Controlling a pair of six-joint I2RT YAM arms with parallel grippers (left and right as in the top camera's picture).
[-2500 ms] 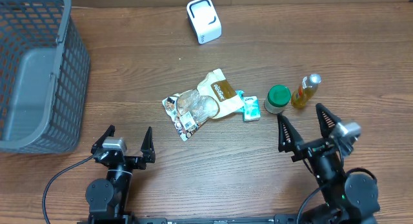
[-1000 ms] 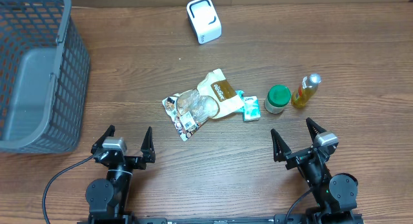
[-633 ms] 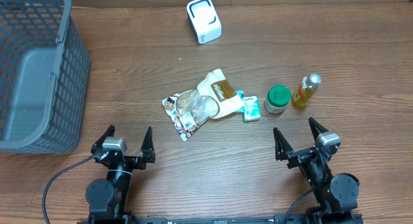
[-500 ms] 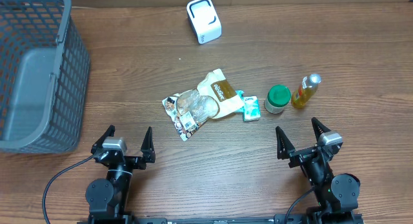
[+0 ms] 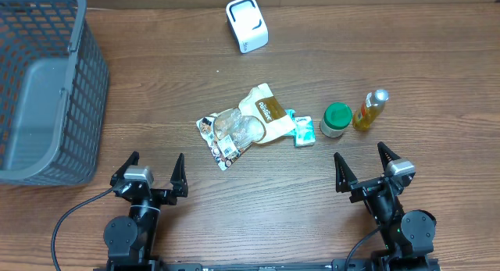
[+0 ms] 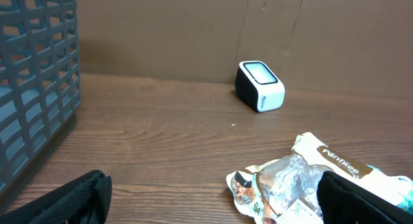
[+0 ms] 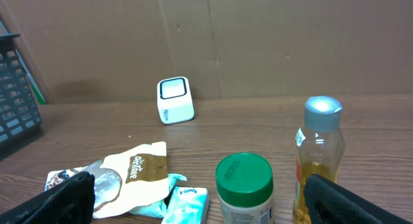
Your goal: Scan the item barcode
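Observation:
A white barcode scanner (image 5: pixel 247 24) (image 6: pixel 260 86) (image 7: pixel 175 100) stands at the back of the table. Mid-table lie a crumpled brown and white snack bag (image 5: pixel 248 124) (image 6: pixel 303 179) (image 7: pixel 126 174), a teal tissue pack (image 5: pixel 303 130) (image 7: pixel 186 206), a green-lidded jar (image 5: pixel 336 119) (image 7: pixel 244 188) and a bottle of yellow liquid (image 5: pixel 369 109) (image 7: pixel 318 161). My left gripper (image 5: pixel 151 171) is open near the front edge, short of the bag. My right gripper (image 5: pixel 365 166) is open just in front of the jar and bottle. Neither holds anything.
A grey mesh basket (image 5: pixel 43 87) (image 6: pixel 29 88) fills the left side of the table. A brown cardboard wall (image 7: pixel 258 37) backs the table behind the scanner.
The right arm drew back toward the front edge, then edged slightly right. The left arm and the items have not moved.

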